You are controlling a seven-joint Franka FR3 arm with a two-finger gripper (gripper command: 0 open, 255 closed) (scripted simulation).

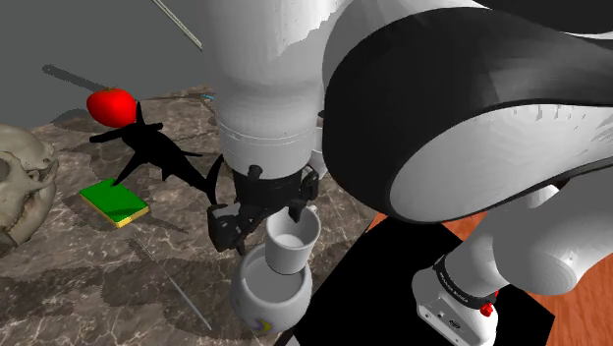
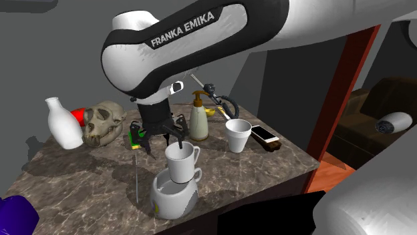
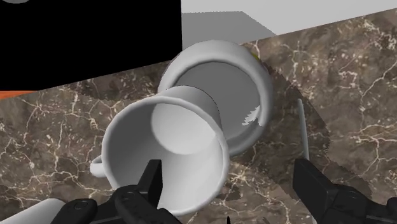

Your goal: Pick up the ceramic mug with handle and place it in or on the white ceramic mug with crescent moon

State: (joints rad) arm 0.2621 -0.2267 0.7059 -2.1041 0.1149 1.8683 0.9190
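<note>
A small white mug with a handle (image 1: 292, 241) stands inside the mouth of a wider white mug (image 1: 270, 295) that has a yellow crescent low on its side. In the second exterior view the small mug (image 2: 182, 160) rests upright in the wide mug (image 2: 175, 195). My gripper (image 1: 260, 221) hangs just above the small mug's rim, open and holding nothing. The wrist view shows the small mug (image 3: 172, 137), nested in the wide mug (image 3: 216, 70), under my gripper (image 3: 229, 172). One finger is over the small mug's inside, the other well outside it.
On the marble table stand a skull (image 2: 103, 123), a white bottle (image 2: 63, 123), a soap dispenser (image 2: 198, 117), a white cup (image 2: 238, 135) and a phone (image 2: 262, 135). A green book (image 1: 115, 201) and a thin rod (image 1: 177, 285) lie near the mugs. The table edge runs just beside the wide mug.
</note>
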